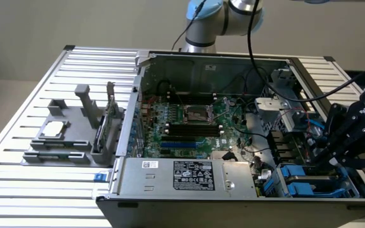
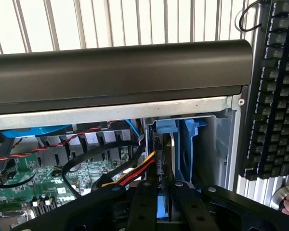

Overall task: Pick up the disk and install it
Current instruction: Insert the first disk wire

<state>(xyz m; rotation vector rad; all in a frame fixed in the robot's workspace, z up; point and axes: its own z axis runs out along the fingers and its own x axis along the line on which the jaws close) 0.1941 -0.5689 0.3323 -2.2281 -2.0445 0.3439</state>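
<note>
**Clerk:** Entry one, the disk [image 2: 164, 208]. Where is it?

**Checker:** Disk in a blue carrier. The wrist view shows it edge-on, standing down in the drive bay of the computer case [image 1: 233, 211], under the case's dark rail [image 2: 120, 67]. With the exterior view read as a clock face, that bay lies at about 4 o'clock. A second blue carrier [image 2: 190, 144] stands just beside it.

**Clerk:** Entry two, the gripper [image 1: 327, 161]. What is its condition?

**Checker:** It reaches down into the bay at 4 o'clock. In the wrist view the gripper [image 2: 163, 187] has its fingers drawn close together with a strip of blue carrier between them. I judge it to be pinching the disk by its edge.

**Clerk:** What is nearby?

**Checker:**
- A yellow, red and black cable bundle [image 2: 135, 172] runs near the disk. I cannot tell whether they touch.
- The power supply [image 1: 192, 175] is at 6 o'clock and the motherboard [image 1: 189, 118] is near centre.
- A grey fixture [image 1: 62, 152] sits at 9 o'clock on the slatted table [image 1: 17, 190]. It holds a silver chip [image 1: 53, 128] and an upright circuit card [image 1: 110, 111].
- A keyboard [image 2: 279, 86] lies outside the case.

**Clerk:** How far along is the task?

**Checker:**
- **Pick-up:** done, by my judgement.
- **Installation:** in hand and well on, since the disk is already within the bay.
- **Outstanding:** I cannot tell whether the disk is seated fully, because its depth in the slot is hidden. The grip is not yet released.
</note>
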